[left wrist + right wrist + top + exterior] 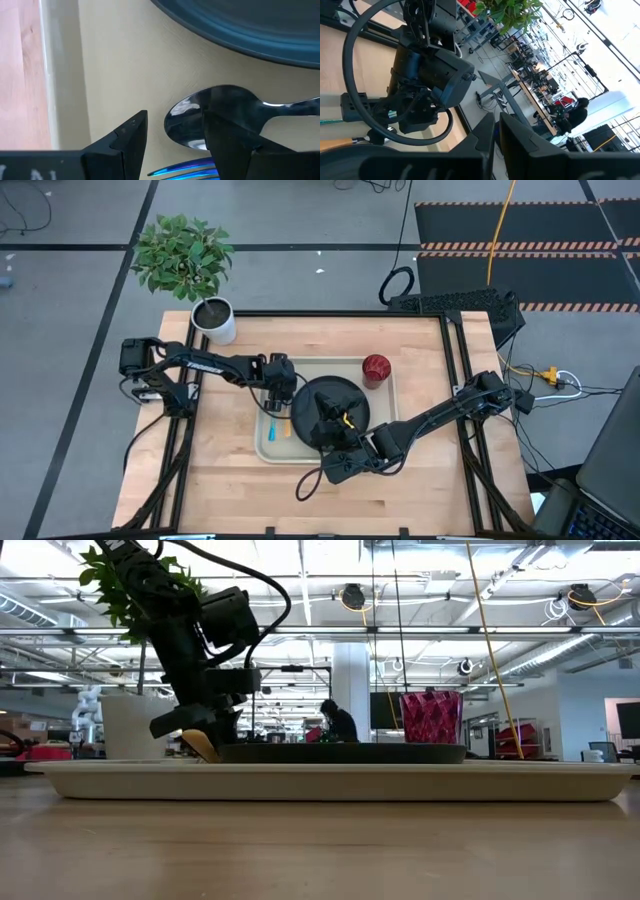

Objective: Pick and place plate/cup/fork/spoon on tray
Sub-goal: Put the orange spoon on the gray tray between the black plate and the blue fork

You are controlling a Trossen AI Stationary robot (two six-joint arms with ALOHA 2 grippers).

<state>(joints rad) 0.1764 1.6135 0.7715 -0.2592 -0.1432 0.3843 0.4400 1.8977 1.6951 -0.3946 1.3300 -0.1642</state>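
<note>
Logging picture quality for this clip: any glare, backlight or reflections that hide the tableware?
Low view: bright ceiling lights backlight the left gripper, a silhouette; the cup stays readable. Left wrist view: the spoon bowl mirrors the dark fingers and carries small highlights. High view: even light, the plate partly covered by the right arm.

Tray (385,385) centred on desk (430,470); plate (335,395), cup (376,367), spoon (220,117) on tray; spoon left of plate.

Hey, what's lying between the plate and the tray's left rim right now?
The spoon, its shiny bowl on the cream tray floor just off the plate, with the left gripper straddling it, jaws open. The left wrist view shows this best.
</note>
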